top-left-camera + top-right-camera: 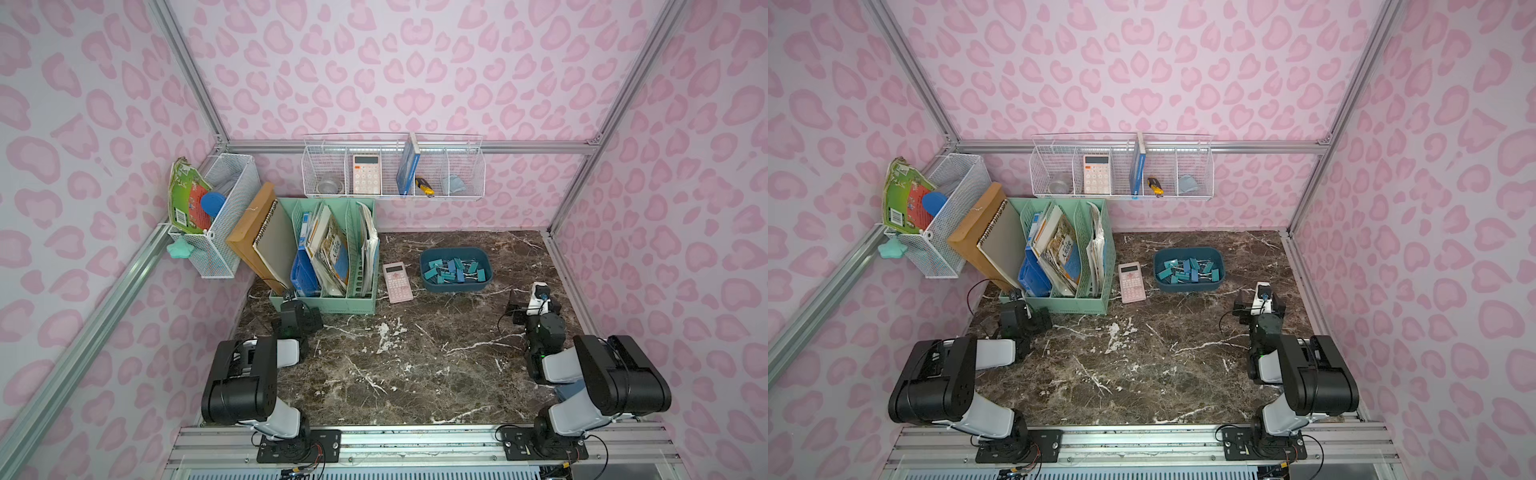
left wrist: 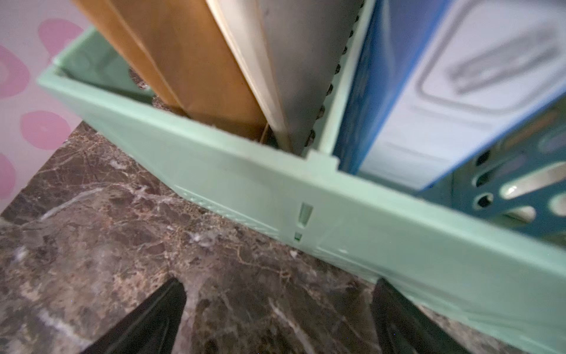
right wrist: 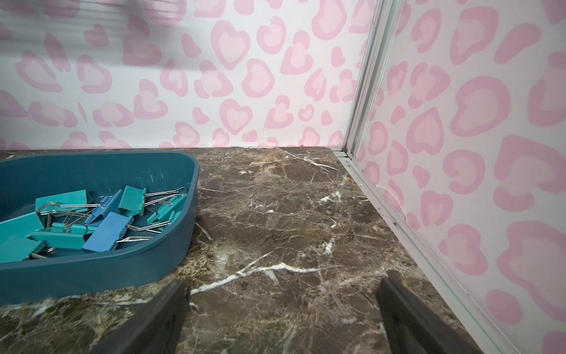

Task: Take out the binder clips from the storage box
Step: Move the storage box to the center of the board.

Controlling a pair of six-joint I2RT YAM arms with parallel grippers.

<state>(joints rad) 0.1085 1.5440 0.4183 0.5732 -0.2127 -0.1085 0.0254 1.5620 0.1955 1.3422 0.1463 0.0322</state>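
Observation:
The storage box (image 1: 455,287) is a dark blue tray on the marble table, at the back right in both top views (image 1: 1187,287). Several teal and blue binder clips (image 1: 453,268) with silver wire handles lie piled inside it. In the right wrist view the box (image 3: 92,275) and the clips (image 3: 104,226) are close by, off to one side. My right gripper (image 3: 281,288) is open over bare marble, near the box's front right corner (image 1: 534,293). My left gripper (image 2: 278,294) is open too, low at the front wall of the mint-green organizer (image 2: 398,233), far from the box.
A pink calculator (image 1: 397,281) lies between the organizer (image 1: 324,300) and the box. White wire baskets hang on the back wall (image 1: 392,166) and the left wall (image 1: 220,216). An aluminium rail (image 3: 398,226) runs along the table's right edge beside my right gripper.

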